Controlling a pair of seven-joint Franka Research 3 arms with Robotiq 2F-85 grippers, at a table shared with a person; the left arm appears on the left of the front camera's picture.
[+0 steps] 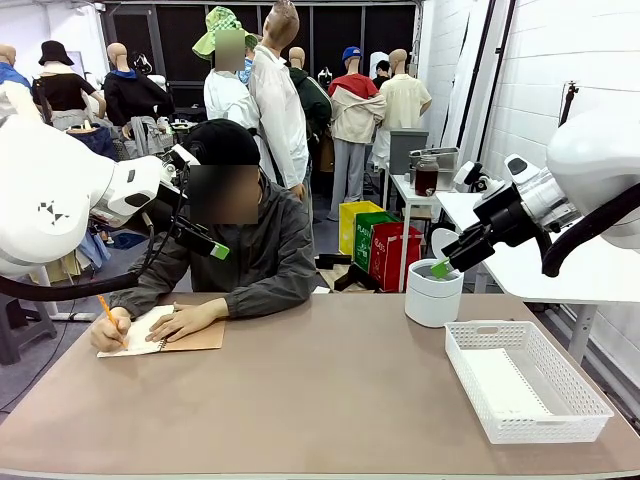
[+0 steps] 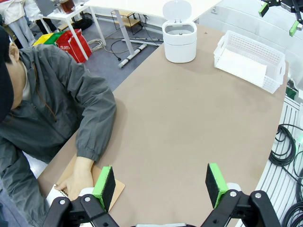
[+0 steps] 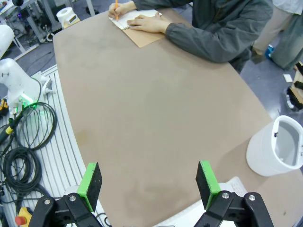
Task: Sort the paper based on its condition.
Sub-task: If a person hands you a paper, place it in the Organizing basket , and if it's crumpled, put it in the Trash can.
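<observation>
The left gripper (image 2: 160, 182) hangs over the brown table (image 1: 320, 410) with its jaws wide apart and nothing between the green pads. The right gripper (image 3: 148, 180) is spread just as wide, also bare. On the table's near right, at about four o'clock, a white basket (image 1: 540, 427) holds a flat sheet of paper (image 1: 498, 385). Behind it, at two o'clock, stands a white bin (image 1: 433, 297) with its lid up. Far across at ten o'clock, a person leans over a notebook (image 1: 200, 338), with a flat hand (image 1: 190, 320) on the page and a writing hand (image 1: 108, 333) holding an orange pencil (image 1: 107, 311).
</observation>
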